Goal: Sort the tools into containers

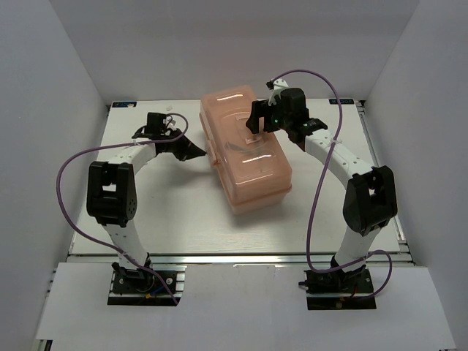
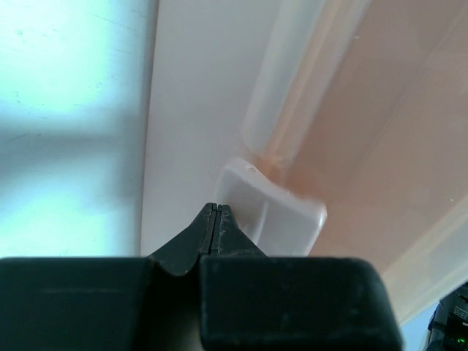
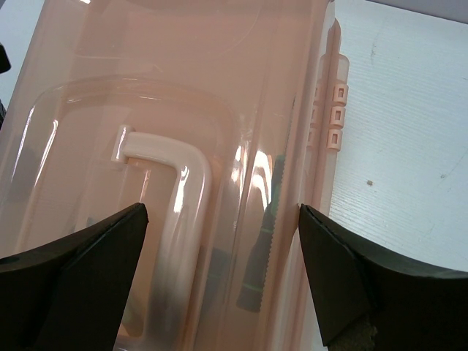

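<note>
The salmon-pink toolbox (image 1: 248, 157) sits slantwise at mid-desk, lid closed. Bare white desk (image 1: 175, 219) lies open in front of it and to either side, and white walls (image 1: 66, 88) hem in the left, right and back edges.

My left gripper (image 1: 196, 151) points at the box's left flank with its jaws pressed together on nothing. In the left wrist view its tip (image 2: 217, 212) is just beside a pale square latch tab (image 2: 274, 212).

My right gripper (image 3: 221, 212) hangs over the lid with its jaws spread wide. Between them shows the smooth, whitish, rounded lid handle (image 3: 186, 190).

The plastic is glossy and translucent. Through it I make out a screwdriver (image 3: 263, 241) with a ribbed dark green handle, inside near the right edge.
</note>
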